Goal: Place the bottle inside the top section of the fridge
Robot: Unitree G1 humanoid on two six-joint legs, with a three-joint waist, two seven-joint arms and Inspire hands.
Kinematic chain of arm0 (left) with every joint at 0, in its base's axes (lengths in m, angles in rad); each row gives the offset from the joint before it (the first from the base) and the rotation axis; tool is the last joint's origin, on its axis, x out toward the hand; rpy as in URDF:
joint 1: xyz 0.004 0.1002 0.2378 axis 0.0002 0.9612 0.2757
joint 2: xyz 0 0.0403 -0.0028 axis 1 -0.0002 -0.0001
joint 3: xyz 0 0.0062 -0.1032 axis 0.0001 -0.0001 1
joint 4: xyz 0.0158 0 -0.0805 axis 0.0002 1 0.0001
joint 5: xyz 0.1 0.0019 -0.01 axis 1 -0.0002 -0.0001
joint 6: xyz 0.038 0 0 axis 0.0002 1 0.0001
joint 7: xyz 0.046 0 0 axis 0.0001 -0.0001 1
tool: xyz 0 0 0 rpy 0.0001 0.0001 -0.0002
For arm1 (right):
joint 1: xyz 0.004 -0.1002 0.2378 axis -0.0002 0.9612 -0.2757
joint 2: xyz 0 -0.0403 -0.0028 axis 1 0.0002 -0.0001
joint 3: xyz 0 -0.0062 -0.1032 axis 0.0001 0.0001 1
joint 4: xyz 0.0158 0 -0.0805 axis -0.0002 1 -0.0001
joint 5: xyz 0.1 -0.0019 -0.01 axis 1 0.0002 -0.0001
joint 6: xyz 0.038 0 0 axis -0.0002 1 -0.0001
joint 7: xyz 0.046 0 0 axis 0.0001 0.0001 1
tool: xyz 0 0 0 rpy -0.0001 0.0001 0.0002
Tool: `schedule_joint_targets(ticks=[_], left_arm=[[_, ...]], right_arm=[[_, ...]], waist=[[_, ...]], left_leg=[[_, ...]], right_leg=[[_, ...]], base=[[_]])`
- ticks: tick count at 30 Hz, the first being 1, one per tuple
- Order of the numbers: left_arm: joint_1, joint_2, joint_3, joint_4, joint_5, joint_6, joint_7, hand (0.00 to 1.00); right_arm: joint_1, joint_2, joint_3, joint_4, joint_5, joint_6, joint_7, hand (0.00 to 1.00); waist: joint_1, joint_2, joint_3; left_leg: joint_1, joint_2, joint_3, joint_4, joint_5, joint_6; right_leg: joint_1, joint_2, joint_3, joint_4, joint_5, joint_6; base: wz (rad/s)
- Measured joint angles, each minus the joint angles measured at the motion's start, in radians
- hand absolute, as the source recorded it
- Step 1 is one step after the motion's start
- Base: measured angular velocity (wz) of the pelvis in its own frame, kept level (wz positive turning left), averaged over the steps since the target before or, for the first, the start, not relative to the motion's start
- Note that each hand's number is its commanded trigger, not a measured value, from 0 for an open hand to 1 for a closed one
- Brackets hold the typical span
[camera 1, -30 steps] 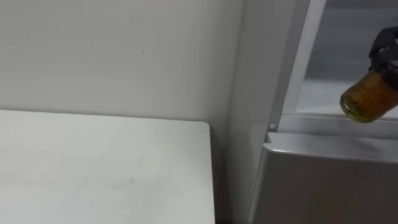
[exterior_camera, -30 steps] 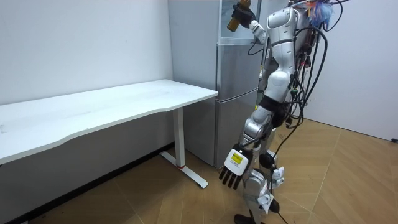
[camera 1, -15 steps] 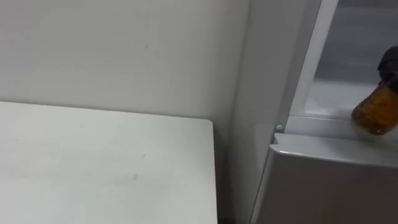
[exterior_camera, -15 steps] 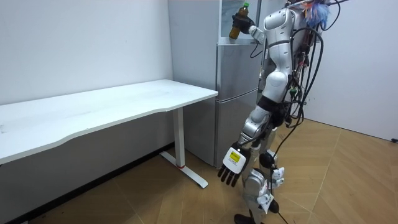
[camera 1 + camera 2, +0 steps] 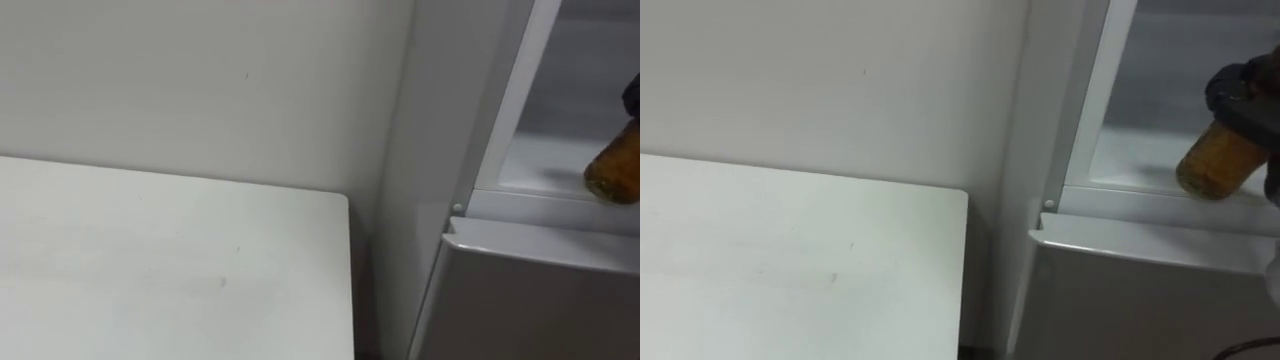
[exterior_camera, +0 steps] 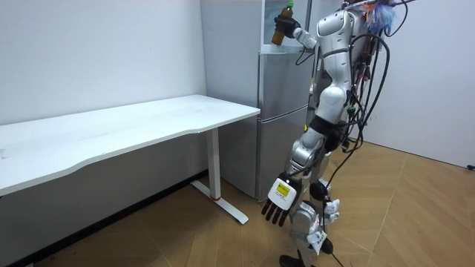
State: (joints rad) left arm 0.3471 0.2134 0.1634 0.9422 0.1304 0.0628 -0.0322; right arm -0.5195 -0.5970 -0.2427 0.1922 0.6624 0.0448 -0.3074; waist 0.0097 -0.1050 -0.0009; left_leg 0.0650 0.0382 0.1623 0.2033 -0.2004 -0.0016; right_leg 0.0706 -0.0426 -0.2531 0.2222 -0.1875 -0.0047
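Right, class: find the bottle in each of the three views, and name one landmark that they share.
Left eye view: bottle at the far right edge, just above the lower fridge door.
Right eye view: bottle right of centre, right hand gripping it.
Room view: bottle top centre, at the fridge.
Shared landmark: the corner of the white table beside the fridge.

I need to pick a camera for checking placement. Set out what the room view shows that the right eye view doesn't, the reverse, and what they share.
Room view: the robot standing on the wood floor before the fridge, right arm raised, left hand hanging open by its leg, and the legs under the white table.
Right eye view: a close look at the base of the bottle by the sill of the open upper compartment; whether it rests there is unclear.
Both: bottle gripped in the right hand, fridge, table.
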Motion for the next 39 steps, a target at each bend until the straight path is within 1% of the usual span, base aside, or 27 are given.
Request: schedule_joint_targets(ticks=[6,9,12,13,16,19,21,23,25,27,29,31,32,33,34,36,39], left_arm=[[0.018,0.001,0.0,0.002,0.0,0.015,0.0,0.0],[0.02,0.003,0.0,0.001,0.0,0.021,0.0,0.0],[0.02,0.004,0.0,-0.003,0.0,0.024,0.0,0.0],[0.02,0.004,0.0,-0.003,0.0,0.027,0.0,0.0],[0.022,0.004,-0.001,-0.003,0.0,0.043,0.002,0.0],[0.024,0.004,-0.001,-0.003,0.0,0.043,0.007,0.0],[0.027,0.004,-0.001,-0.003,0.001,0.043,0.01,0.0],[0.038,0.004,-0.001,-0.002,-0.002,0.046,0.011,0.0],[0.051,0.004,-0.001,-0.001,-0.013,0.052,0.011,0.0],[0.055,0.006,-0.001,0.0,-0.033,0.06,0.01,0.0],[0.059,0.006,-0.001,0.003,-0.041,0.061,0.008,0.0],[0.068,0.006,-0.001,0.003,-0.041,0.063,0.008,0.0],[0.077,0.006,-0.001,0.003,-0.041,0.065,0.008,0.0],[0.08,0.006,-0.001,0.003,-0.041,0.069,0.009,0.0],[0.084,0.006,-0.001,0.007,-0.041,0.073,0.009,0.0],[0.087,0.006,-0.001,0.015,-0.041,0.076,0.013,0.0],[0.103,0.006,0.004,0.018,-0.041,0.076,0.018,0.0]], right_arm=[[-0.01,0.0,0.025,0.005,0.003,0.0,-0.022,1.0],[-0.011,0.0,0.025,0.019,0.004,-0.002,-0.027,1.0],[-0.042,-0.001,0.026,0.083,0.029,-0.008,-0.043,1.0],[-0.053,-0.001,0.026,0.106,0.038,-0.008,-0.05,1.0],[-0.068,-0.005,0.037,0.133,0.054,-0.011,-0.052,1.0],[-0.069,-0.03,0.069,0.148,0.061,-0.028,-0.051,1.0],[-0.069,-0.033,0.079,0.151,0.06,-0.031,-0.05,1.0],[-0.07,-0.033,0.091,0.163,0.052,-0.036,-0.042,1.0],[-0.089,-0.034,0.117,0.203,0.046,-0.053,-0.026,1.0],[-0.116,-0.034,0.131,0.254,0.054,-0.068,-0.014,1.0],[-0.143,-0.034,0.144,0.322,0.056,-0.078,-0.004,1.0],[-0.161,-0.035,0.143,0.369,0.056,-0.089,-0.003,1.0],[-0.171,-0.035,0.143,0.391,0.056,-0.091,0.001,0.92],[-0.171,-0.035,0.142,0.396,0.056,-0.093,0.002,0.69],[-0.171,-0.036,0.143,0.41,0.052,-0.104,0.006,0.0],[-0.17,-0.036,0.141,0.427,0.054,-0.117,0.012,0.0],[-0.167,-0.036,0.134,0.43,0.051,-0.122,0.026,0.0]], waist=[[0.001,0.0,0.0],[0.013,-0.001,-0.0001],[0.019,-0.009,0.0005],[0.026,-0.012,-0.001],[0.039,-0.013,-0.002],[0.062,-0.012,-0.002],[0.076,-0.011,-0.0013],[0.082,-0.011,-0.0005],[0.088,-0.012,0.001],[0.103,-0.016,0.0028],[0.122,-0.019,0.0035],[0.134,-0.018,0.0038],[0.135,-0.018,0.0038],[0.135,-0.018,0.0038],[0.133,-0.017,0.0049],[0.134,-0.012,0.005],[0.133,-0.005,0.0043]], left_leg=[[0.0,0.001,0.0,0.0,0.0,0.0],[0.0,0.001,-0.004,0.0,0.0,0.0],[0.001,0.0,-0.011,0.001,-0.001,-0.001],[0.001,-0.001,-0.012,0.001,-0.001,-0.001],[0.0,-0.003,-0.013,0.003,-0.001,-0.001],[0.002,-0.003,-0.013,0.002,-0.001,-0.002],[0.008,-0.003,-0.014,0.002,-0.001,-0.002],[0.014,-0.006,-0.027,0.0,-0.001,-0.003],[0.02,-0.005,-0.028,0.001,-0.003,-0.005],[0.019,-0.004,-0.03,0.001,-0.003,-0.006],[0.016,-0.005,-0.042,0.003,-0.004,-0.006],[0.015,-0.006,-0.057,0.003,-0.007,-0.008],[0.015,-0.006,-0.065,0.004,-0.007,-0.008],[0.015,-0.007,-0.07,0.005,-0.007,-0.008],[0.014,-0.009,-0.083,0.011,-0.008,-0.009],[0.014,-0.009,-0.086,0.019,-0.01,-0.009],[0.007,-0.008,-0.099,0.029,-0.011,-0.011]], right_leg=[[0.0,0.0,0.001,-0.001,0.001,-0.001],[0.005,0.0,-0.003,-0.002,0.001,-0.001],[0.013,0.0,-0.012,-0.005,0.001,-0.001],[0.014,0.0,-0.013,-0.007,0.001,-0.001],[0.019,0.003,-0.013,-0.02,0.003,-0.005],[0.021,0.004,-0.016,-0.021,0.003,-0.005],[0.028,0.004,-0.019,-0.024,0.003,-0.005],[0.044,0.003,-0.032,-0.038,0.003,-0.005],[0.052,0.003,-0.043,-0.039,0.002,-0.004],[0.053,0.002,-0.055,-0.039,0.002,-0.004],[0.059,0.0,-0.074,-0.039,0.002,-0.004],[0.066,0.001,-0.082,-0.04,0.002,-0.004],[0.071,0.001,-0.092,-0.043,0.002,-0.004],[0.075,0.001,-0.098,-0.046,0.002,-0.004],[0.085,0.001,-0.109,-0.053,0.002,-0.004],[0.093,0.002,-0.118,-0.053,0.002,-0.003],[0.095,0.003,-0.127,-0.054,0.002,-0.004]], base=[[0.0],[0.01],[0.08],[0.0],[0.0],[0.0],[0.04],[0.15],[0.08],[0.02],[0.15],[0.17],[0.19],[0.24],[0.2],[0.16],[0.1]])
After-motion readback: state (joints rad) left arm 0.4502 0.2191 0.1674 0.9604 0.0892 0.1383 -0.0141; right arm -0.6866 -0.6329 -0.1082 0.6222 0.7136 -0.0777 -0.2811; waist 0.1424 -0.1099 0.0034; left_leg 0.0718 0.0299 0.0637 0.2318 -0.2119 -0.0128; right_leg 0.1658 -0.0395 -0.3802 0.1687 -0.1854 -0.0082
